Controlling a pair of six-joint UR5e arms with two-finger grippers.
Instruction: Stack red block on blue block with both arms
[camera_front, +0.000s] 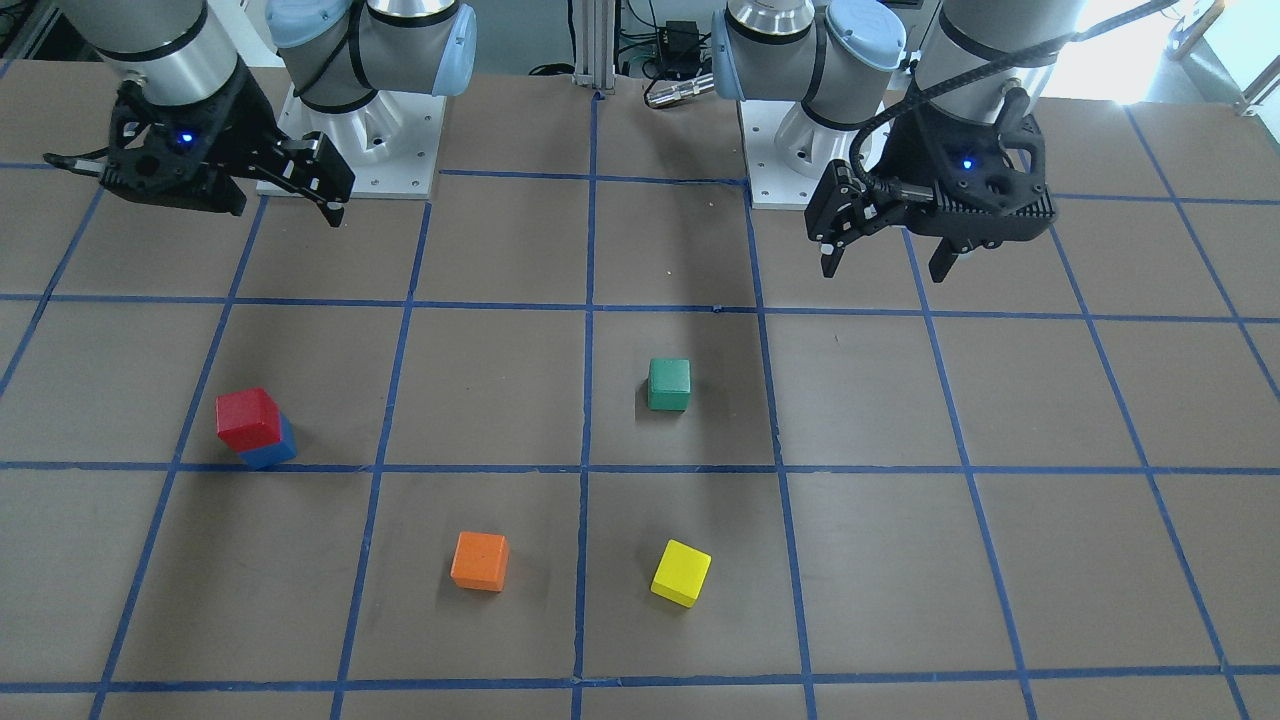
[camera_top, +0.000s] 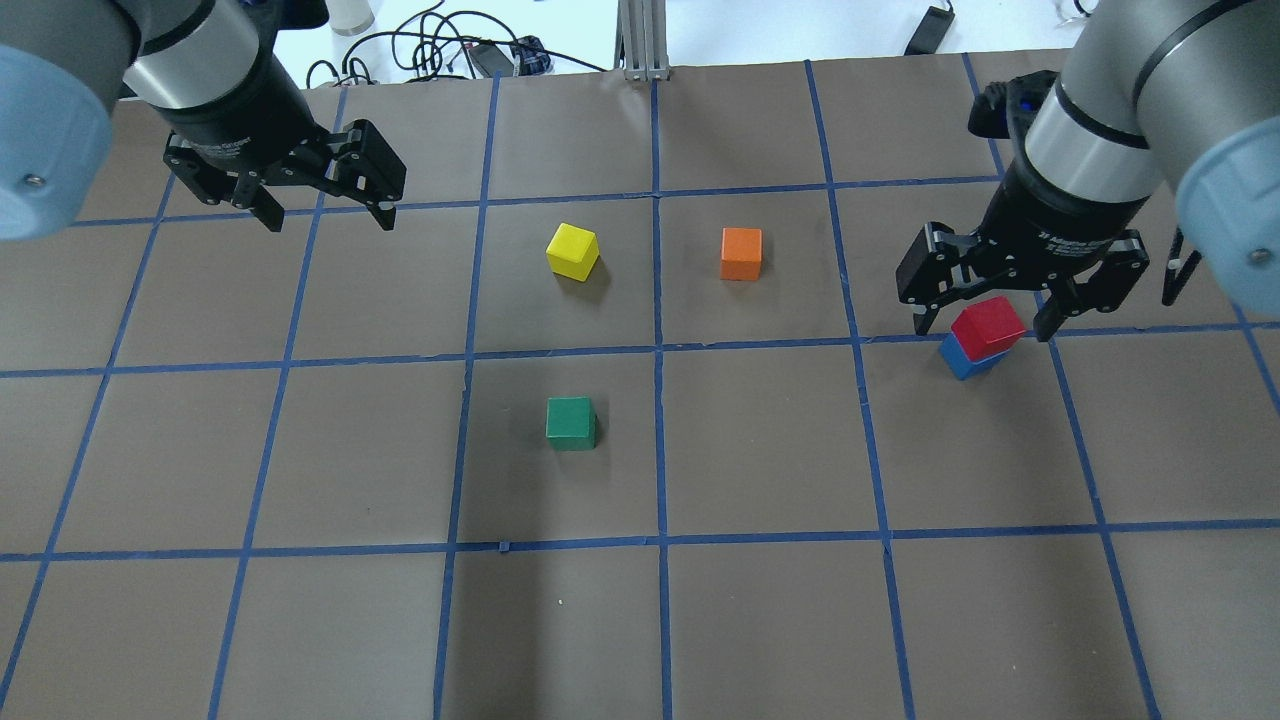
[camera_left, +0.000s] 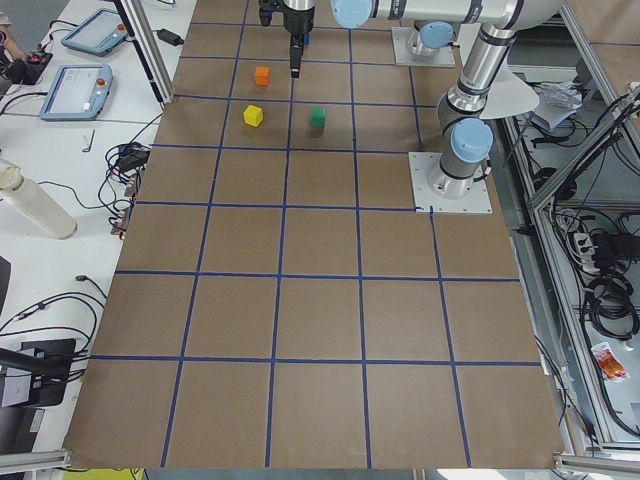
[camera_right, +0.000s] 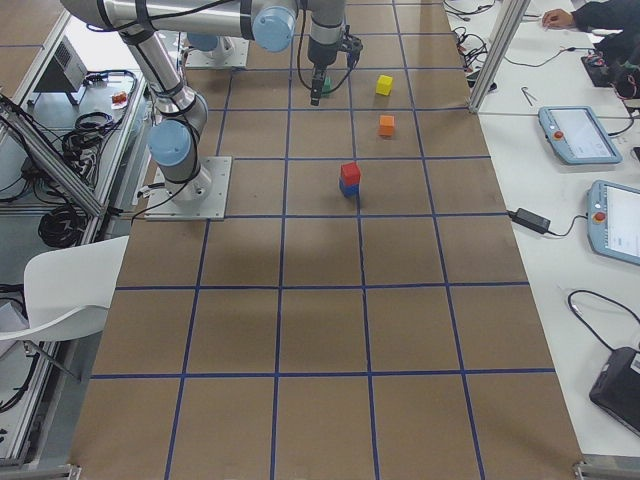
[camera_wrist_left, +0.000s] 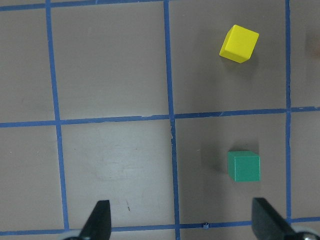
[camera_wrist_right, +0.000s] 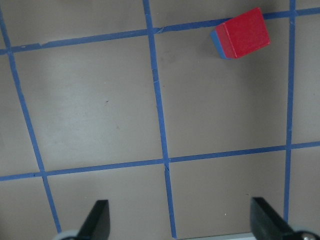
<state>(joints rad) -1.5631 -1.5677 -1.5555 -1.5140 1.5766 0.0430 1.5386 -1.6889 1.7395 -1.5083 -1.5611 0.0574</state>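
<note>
The red block (camera_front: 247, 417) sits on top of the blue block (camera_front: 270, 448), and only a bit of blue peeks out from under it. The little tower stands on the robot's right side of the table (camera_front: 500, 380), just beside a blue tape line.

The right gripper (camera_front: 195, 180) hangs high above the table, near its base, with its fingers spread wide and nothing in them. Its own camera shows the tower off to one side, not between the fingers. The left gripper (camera_top: 330, 212) hangs far away on the other side, wide open and empty too.

I think the stacking is done. The only thing left is for the arms to keep away and not bump the tower.

The table is brown with blue tape squares. A green block (camera_front: 669, 385), an orange block (camera_front: 480, 561) and a yellow block (camera_front: 681, 573) lie apart near the middle. Around the table I see white desks with screens (camera_right: 570, 132) and cables, and a white chair (camera_right: 60, 290).
</note>
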